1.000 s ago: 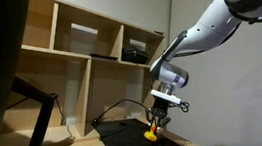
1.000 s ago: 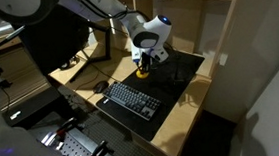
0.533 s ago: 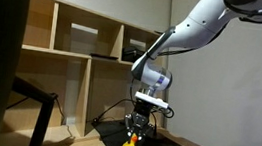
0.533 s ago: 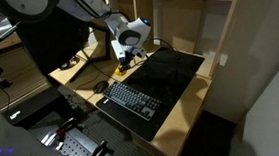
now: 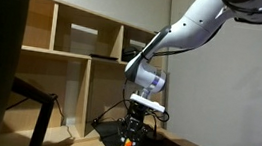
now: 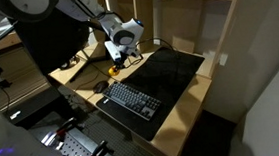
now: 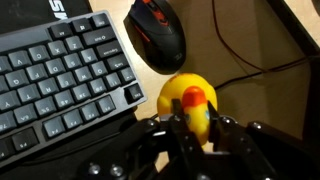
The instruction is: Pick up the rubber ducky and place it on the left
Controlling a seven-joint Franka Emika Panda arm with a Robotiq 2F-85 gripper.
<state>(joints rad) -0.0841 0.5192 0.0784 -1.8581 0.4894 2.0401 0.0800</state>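
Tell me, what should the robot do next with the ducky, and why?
Probably lower a little and let go. The hand is shut on the rubber ducky, which is already past the keyboard, near the mouse, low over the desk. Mind the cable beside it.

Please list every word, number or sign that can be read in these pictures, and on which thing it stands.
Nothing reads clearly.
Keyboard: key legends too blurred to read.
Mat: white letters at the wrist view's top edge, cut off, unreadable.
Mouse: a red mark, not legible.
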